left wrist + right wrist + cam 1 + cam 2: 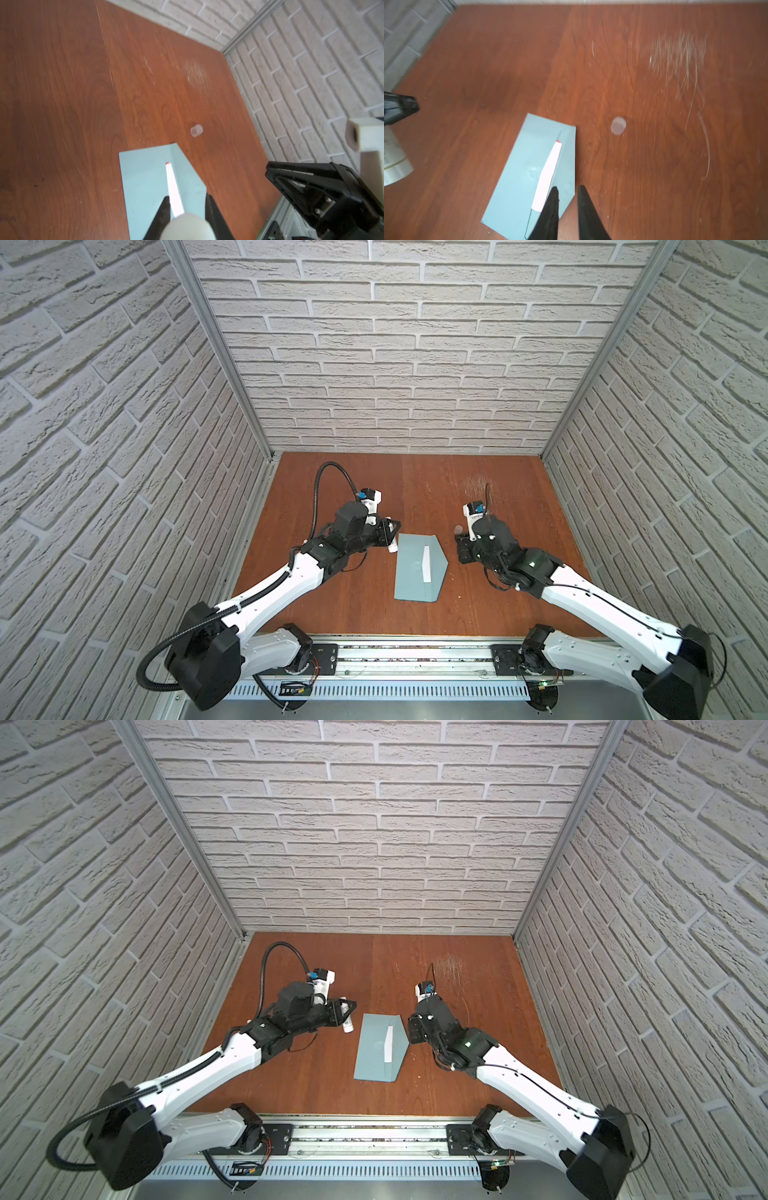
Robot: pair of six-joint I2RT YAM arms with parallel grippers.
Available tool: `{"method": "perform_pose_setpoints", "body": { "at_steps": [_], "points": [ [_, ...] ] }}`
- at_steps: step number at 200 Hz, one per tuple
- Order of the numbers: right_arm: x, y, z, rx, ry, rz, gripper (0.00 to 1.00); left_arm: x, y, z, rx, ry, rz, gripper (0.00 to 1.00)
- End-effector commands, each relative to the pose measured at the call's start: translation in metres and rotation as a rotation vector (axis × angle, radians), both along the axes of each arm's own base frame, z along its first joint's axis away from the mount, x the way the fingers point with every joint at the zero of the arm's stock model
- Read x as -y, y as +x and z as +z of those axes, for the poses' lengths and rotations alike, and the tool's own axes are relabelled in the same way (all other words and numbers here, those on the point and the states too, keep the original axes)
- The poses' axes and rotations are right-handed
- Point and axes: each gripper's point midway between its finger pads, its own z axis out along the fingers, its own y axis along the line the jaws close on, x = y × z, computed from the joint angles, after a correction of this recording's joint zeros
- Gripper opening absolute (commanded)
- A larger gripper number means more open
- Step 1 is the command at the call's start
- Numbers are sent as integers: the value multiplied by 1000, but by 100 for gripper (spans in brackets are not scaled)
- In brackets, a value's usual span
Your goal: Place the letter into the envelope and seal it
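White brick-textured walls [415, 364] box in a reddish wood-grain table [332, 489], scuffed pale near its far right.

In both top views the envelope [411, 572], smooth blue-grey paper, lies flat at mid-table with its triangular flap folded open toward the right. The letter [427, 564] sits in the pocket; only a narrow white strip shows along the mouth. The left gripper [392, 531] hangs just beside the envelope's far left corner, clamped on a white stick [392, 546], a small cylinder. The right gripper [463, 549] is low beside the flap's point, with a small clear cap [459, 528] near it on the wood.

In the left wrist view, black fingers [164, 209] pinch the rounded stick [187, 226] above the envelope [145, 176]. The strip of the letter [173, 187] ends in a red tip.

In the right wrist view, the right gripper [567, 188] has tapered jaws a narrow gap apart with nothing between them. One finger overlaps the flap edge; I cannot tell whether it touches. The cap [618, 125] stands apart from the envelope [519, 176].
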Motion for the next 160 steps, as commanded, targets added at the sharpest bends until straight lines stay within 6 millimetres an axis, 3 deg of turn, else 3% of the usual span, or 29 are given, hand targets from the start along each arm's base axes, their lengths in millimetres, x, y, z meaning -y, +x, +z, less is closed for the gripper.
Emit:
{"method": "perform_pose_setpoints", "body": {
  "at_steps": [1, 43, 92, 160],
  "points": [
    [16, -15, -39, -183, -40, -73, 12, 7, -15, -31, -113, 44, -104, 0],
    [30, -13, -70, -321, 8, -147, 6, 10, -21, -66, -251, 86, -166, 0],
    [3, -10, -98, -445, 123, -83, 6, 18, -23, -90, -369, 74, -228, 0],
    [-12, -9, -116, -507, 170, -62, 6, 13, -31, -123, -466, 96, -247, 0]
  ]
}}
